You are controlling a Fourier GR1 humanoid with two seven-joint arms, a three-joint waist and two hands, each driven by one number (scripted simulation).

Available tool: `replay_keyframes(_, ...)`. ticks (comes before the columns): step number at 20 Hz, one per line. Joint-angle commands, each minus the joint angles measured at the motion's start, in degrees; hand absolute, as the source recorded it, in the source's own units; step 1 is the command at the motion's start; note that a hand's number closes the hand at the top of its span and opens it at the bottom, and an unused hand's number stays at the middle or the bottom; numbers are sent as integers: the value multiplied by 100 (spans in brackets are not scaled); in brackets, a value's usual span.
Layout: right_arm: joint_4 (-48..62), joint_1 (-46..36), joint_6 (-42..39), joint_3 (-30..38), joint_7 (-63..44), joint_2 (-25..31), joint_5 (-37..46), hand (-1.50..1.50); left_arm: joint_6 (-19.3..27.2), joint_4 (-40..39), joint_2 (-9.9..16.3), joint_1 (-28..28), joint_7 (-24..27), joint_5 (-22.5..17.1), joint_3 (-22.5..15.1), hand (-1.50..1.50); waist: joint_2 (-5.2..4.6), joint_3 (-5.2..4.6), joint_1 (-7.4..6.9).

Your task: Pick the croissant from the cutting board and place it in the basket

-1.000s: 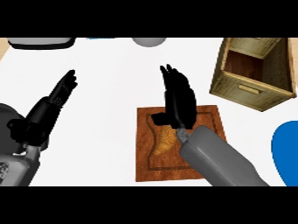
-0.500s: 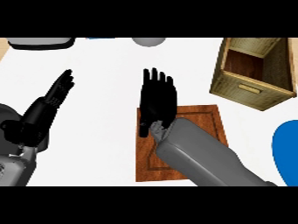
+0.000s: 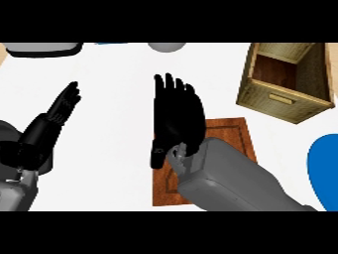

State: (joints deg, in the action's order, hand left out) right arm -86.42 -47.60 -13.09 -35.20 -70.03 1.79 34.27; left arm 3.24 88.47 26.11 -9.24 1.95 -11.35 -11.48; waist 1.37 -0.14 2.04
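Note:
The brown wooden cutting board (image 3: pixel 231 135) lies at the counter's centre right. My right hand (image 3: pixel 176 115) is open above the board's left edge, fingers straight and pointing away from me, with the thumb hanging down. Hand and grey forearm cover most of the board, and the croissant is hidden from view. The wicker basket (image 3: pixel 283 98) stands at the far right, its opening facing up, apart from the hand. My left hand (image 3: pixel 54 115) rests open at the left, fingers up.
A blue plate (image 3: pixel 334 173) is cut off by the right edge. At the far edge stand a grey bowl (image 3: pixel 166 47) and a grey container (image 3: pixel 43 49). White counter lies between the two hands.
My right hand has shifted left across the cutting board to its left edge. The forearm now covers the croissant that showed a second ago. The left hand has barely moved.

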Motion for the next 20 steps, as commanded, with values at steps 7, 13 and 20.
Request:
replay_keyframes(7,-991,639,-737,40,-1489,42,463,-150,12,173,-124,-105,-96,47,48,0,-73,10,-66)
replay_keyframes(13,-1000,1772,-27,-419,-780,-25,1398,-150,-105,154,-166,-108,-162,150,27,0,-119,12,-137)
replay_keyframes(20,-715,2365,203,-208,40,11,2146,-150,-145,385,-326,-67,-369,276,60,0,-126,14,-204)
